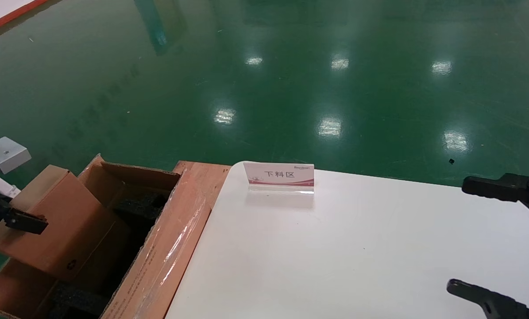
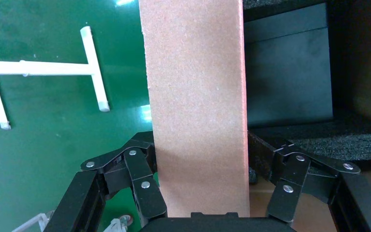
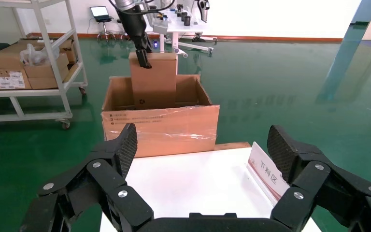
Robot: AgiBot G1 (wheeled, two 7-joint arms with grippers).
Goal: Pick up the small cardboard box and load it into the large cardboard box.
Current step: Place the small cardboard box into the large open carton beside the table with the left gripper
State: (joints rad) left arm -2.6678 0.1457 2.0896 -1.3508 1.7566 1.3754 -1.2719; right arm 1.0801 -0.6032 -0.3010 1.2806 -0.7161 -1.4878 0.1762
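I hold the small cardboard box (image 1: 56, 221) pinched edge-on in the left gripper (image 2: 200, 159), its long axis hanging down into the large cardboard box (image 1: 167, 248) above the black foam (image 2: 319, 140), while my right gripper (image 3: 200, 159) idles spread over the white table (image 1: 357, 248).

Likely a factory or warehouse floor; glossy green epoxy floor (image 1: 291, 79), metal shelving trolley (image 3: 48, 58) with cartons (image 3: 9, 77)
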